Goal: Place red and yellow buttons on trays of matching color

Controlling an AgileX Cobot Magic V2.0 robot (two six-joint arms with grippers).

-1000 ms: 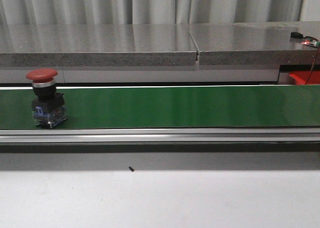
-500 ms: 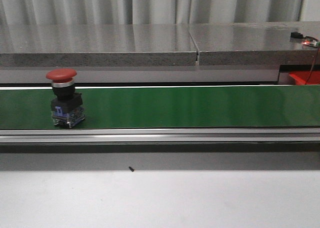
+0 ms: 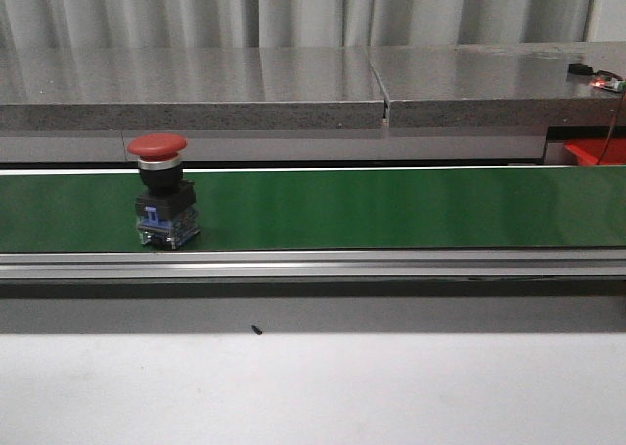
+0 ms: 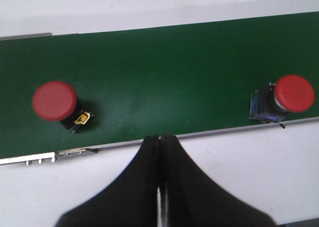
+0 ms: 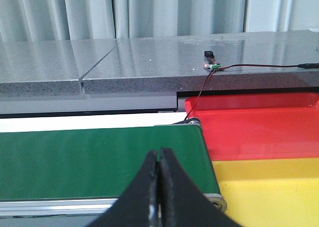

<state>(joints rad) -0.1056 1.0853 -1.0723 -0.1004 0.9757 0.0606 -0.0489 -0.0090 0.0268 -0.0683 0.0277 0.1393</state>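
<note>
red button [image 3: 160, 186] upright on green belt [image 3: 391, 208]; second red button [image 4: 56, 103] nearby; both tools pinched closed, empty.

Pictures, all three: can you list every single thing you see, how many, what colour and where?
push buttons: two, red caps on dark bases, both upright on the belt; the left wrist view shows both, the front view only one
conveyor belt: one, green, running across the table in front of the robot
red tray: one, red, at the belt's right end, farther from the robot than the yellow one
yellow tray: one, yellow, beside the red tray
stone ledge: one, grey, behind the belt
small sensor board: one, green with a wire, on the ledge
left gripper: one, black, shut, empty
right gripper: one, black, shut, empty
</note>
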